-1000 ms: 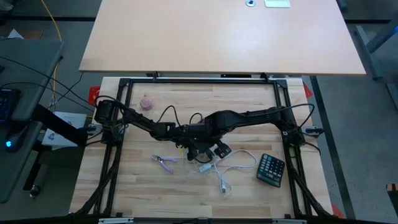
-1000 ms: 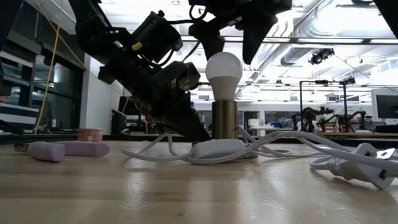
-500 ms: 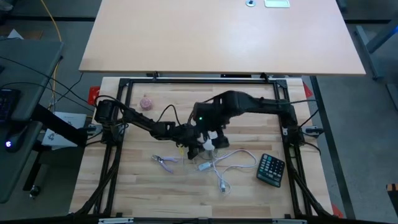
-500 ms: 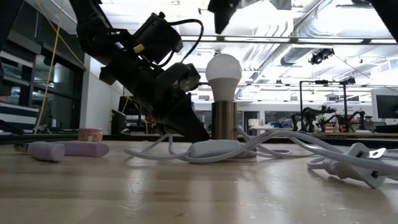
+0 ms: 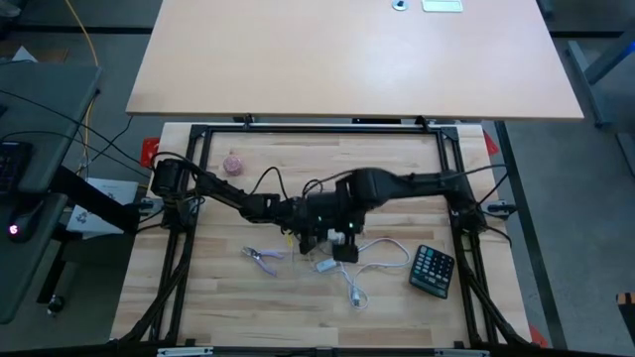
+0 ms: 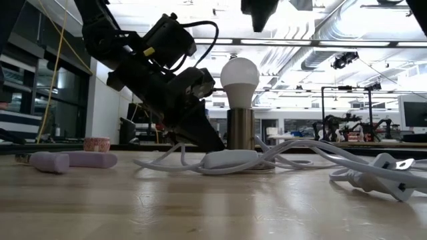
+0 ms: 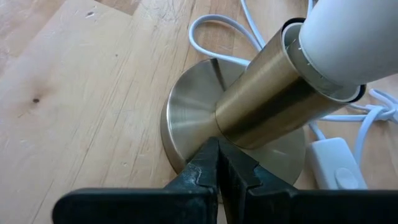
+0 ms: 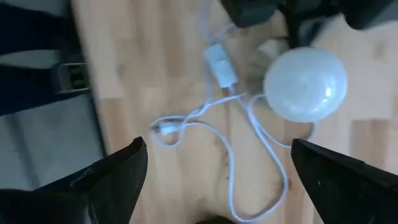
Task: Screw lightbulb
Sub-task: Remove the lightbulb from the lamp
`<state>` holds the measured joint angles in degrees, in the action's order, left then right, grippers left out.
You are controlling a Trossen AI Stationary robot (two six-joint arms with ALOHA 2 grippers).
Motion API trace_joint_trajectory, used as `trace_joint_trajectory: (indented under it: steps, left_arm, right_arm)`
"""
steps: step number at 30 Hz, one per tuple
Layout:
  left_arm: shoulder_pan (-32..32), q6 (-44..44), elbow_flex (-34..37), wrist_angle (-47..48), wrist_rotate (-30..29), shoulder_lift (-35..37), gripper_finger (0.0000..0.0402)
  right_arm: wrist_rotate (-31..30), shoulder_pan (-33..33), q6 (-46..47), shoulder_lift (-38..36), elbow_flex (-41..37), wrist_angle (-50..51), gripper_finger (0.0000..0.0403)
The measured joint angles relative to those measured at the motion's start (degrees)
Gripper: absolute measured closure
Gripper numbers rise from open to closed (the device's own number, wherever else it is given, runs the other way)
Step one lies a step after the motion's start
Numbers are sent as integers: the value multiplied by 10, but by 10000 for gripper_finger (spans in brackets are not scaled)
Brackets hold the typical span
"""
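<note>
The white lightbulb stands upright with its base in the brass socket tube, which rises from a round metallic disc base on the table. The bulb also shows in the right wrist view. My left gripper is shut and slants down at the foot of the tube; it also shows in the low view. My right gripper is open and hangs above the bulb without touching it, its fingers at the top of the low view. My left gripper rests its shut fingertips on the disc base's top, right at the foot of the brass tube. It comes slanting down from the table's left. The disc lies flat on the table.
A white cord with an inline switch and a plug loops on the table around the base. Pink-handled pliers lie to the left, a calculator to the right, and a small pink roll at the far left.
My right gripper, whose fingers stood on either side of the bulb's globe, has gone up and now hangs clear above it. The bulb stays upright in the socket.
</note>
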<state>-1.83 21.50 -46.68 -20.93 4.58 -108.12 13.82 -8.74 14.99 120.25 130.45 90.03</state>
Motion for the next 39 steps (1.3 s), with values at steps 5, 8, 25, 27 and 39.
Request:
trace_joint_trajectory:
  steps: [5, 8, 25, 27, 39]
  left_arm:
    - [0, 24, 0, 1, 2, 0, 401]
    - [0, 24, 0, 1, 2, 0, 401]
    - [10, 14, 0, 0, 3, 0, 401]
    - [10, 19, 0, 0, 3, 0, 401]
    - [10, 20, 0, 0, 0, 0, 401]
  right_arm:
    - [-121, -37, 119, 2, -9, -1, 18]
    - [-174, -41, 265, 0, -9, -1, 18]
    - [-181, -11, 324, 66, -9, -20, 18]
    - [-183, -10, 314, 78, -9, -6, 18]
    - [-202, 6, 295, 89, -9, -13, 19]
